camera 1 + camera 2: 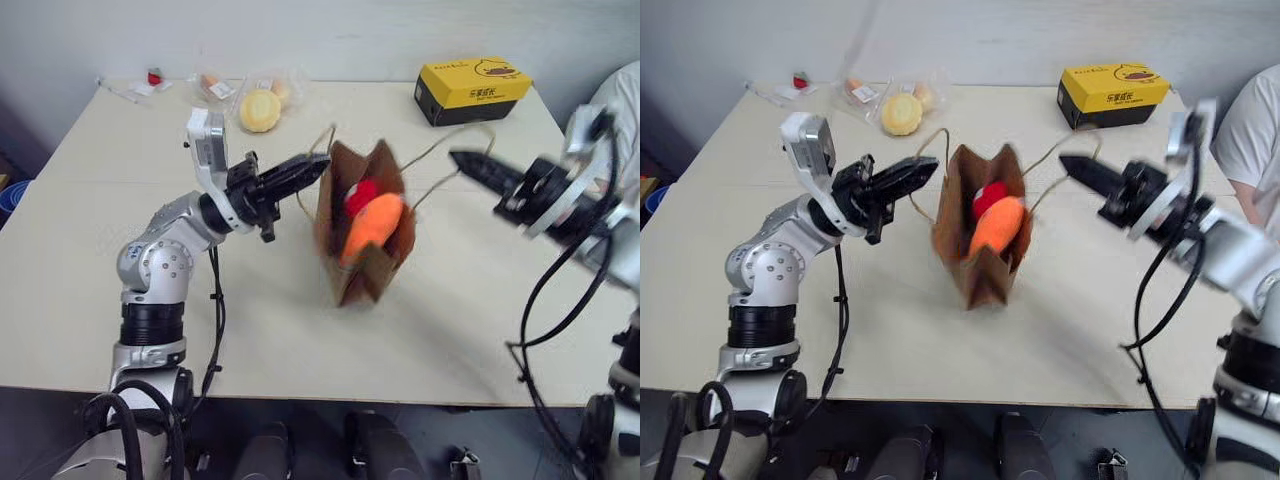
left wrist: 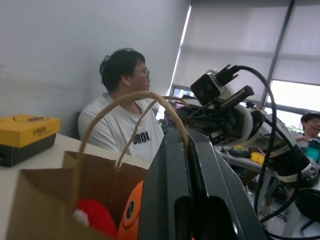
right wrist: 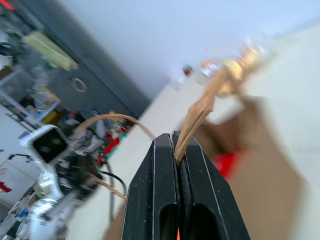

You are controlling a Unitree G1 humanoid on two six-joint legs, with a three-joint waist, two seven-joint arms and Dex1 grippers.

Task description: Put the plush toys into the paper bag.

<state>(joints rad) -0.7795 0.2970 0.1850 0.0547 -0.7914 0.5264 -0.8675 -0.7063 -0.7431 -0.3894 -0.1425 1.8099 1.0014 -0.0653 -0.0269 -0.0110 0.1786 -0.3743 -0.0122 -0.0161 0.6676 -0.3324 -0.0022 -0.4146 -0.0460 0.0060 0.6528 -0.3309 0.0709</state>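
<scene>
Both pincers are clenched on cord handles: in the left eye view the left gripper point(image 1: 318, 163) left of centre, the right gripper point(image 1: 462, 160) at right, flanking the brown kraft paper bag point(image 1: 362, 270) holding the orange fish-shaped plush point(image 1: 372, 225) and red-and-white round plush point(image 1: 362, 194). Left wrist view: tan twisted-cord handle point(image 2: 131, 98) loops from its fingers. Right wrist view: another handle point(image 3: 197, 115) pinched.

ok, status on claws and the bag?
Left claw shut on one bag handle, right claw shut on the other. Both plush toys inside paper bag. Nothing blocking.
</scene>
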